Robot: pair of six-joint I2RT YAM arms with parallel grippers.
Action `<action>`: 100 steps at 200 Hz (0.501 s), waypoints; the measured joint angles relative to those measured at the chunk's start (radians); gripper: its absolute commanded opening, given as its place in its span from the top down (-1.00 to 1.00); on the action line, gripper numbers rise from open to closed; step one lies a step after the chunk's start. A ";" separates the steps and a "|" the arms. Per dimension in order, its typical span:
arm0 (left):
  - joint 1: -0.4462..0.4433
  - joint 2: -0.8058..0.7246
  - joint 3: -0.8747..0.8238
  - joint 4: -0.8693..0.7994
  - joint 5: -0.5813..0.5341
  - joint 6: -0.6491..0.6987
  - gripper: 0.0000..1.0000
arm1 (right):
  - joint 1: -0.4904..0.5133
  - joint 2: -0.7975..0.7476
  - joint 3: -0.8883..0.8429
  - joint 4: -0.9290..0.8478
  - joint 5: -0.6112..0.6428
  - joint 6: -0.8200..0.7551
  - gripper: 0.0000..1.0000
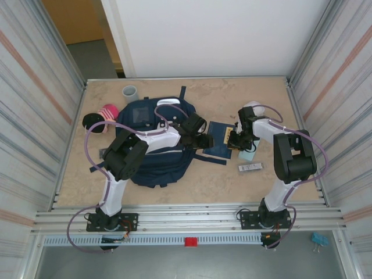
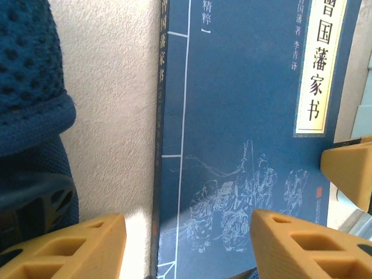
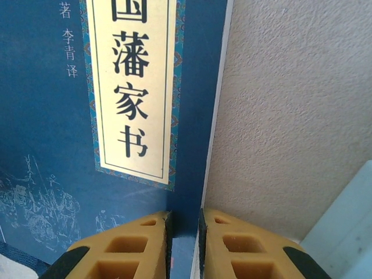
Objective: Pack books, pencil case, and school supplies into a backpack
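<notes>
The navy backpack (image 1: 157, 154) lies flat on the table, left of centre. Just right of it lies the thin dark blue book (image 1: 220, 139), with a cream title label (image 3: 131, 87) and white line drawings (image 2: 244, 197). My right gripper (image 3: 184, 218) is closing on the book's right edge, which sits between its pads; it meets the book's right side (image 1: 235, 141). My left gripper (image 2: 189, 229) hovers open over the book's spine edge, one finger (image 2: 70, 247) above bare table, the other (image 2: 302, 247) above the cover. Backpack fabric (image 2: 29, 87) is on the left. I cannot tell which item is the pencil case.
A pale teal flat item (image 1: 248, 154) lies right of the book, with a small silver packet (image 1: 250, 167) in front of it. A grey cup (image 1: 129, 92) stands at the back left. A pink striped and black item (image 1: 100, 118) lies beside the backpack. Ribbed walls enclose the table.
</notes>
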 measured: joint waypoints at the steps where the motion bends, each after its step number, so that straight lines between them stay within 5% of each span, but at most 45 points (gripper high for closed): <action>1: 0.000 0.000 0.000 0.000 0.000 0.000 -0.16 | 0.000 0.000 0.000 0.001 -0.002 0.000 0.60; 100: 0.033 0.000 -0.067 0.151 0.195 -0.116 -0.13 | -0.029 -0.023 -0.045 0.020 -0.079 0.029 0.64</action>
